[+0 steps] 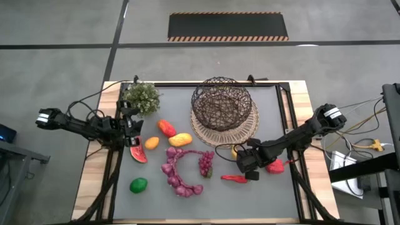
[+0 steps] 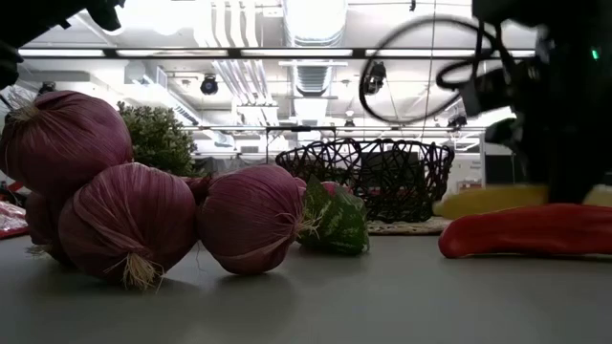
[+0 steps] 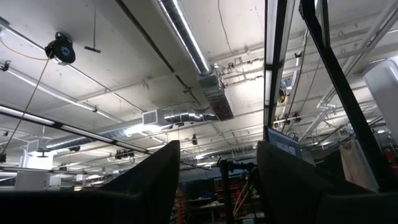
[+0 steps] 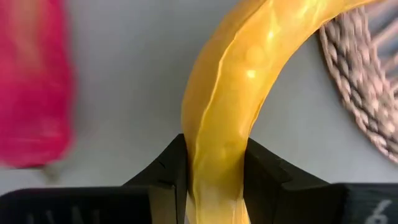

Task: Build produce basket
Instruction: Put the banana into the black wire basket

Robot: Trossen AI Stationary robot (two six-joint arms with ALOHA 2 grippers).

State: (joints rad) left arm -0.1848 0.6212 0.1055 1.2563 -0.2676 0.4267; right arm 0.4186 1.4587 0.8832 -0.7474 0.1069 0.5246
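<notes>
The dark wire basket [image 1: 222, 103] stands on a round woven mat [image 1: 249, 129] at the back of the grey table. In front of it lie the produce: a watermelon slice [image 1: 137, 154], an orange [image 1: 152, 142], a mango [image 1: 180, 139], purple grapes [image 1: 205, 162], a lime [image 1: 138, 185], a string of purple bulbs [image 1: 178, 178] and a red pepper [image 1: 234, 178]. My right gripper [image 1: 242, 157] points down beside the mat, shut on the yellow banana [image 4: 249, 56]. My left gripper [image 3: 217, 149] is at the table's left, tipped upward and open, with nothing between its fingers. My right gripper pinches the banana near one end [image 4: 214, 124] between its two fingers [image 4: 168, 171], which press on its two sides. The fingers come from above, pointing steeply down, and lie across the banana. Whether the banana is off the table I cannot tell.
A bushy green plant [image 1: 142, 97] stands at the back left by the left arm. Another red piece [image 1: 275, 166] lies right of my right gripper. Black frame bars run along the table's back and sides. Bare grey table lies toward the near edge.
</notes>
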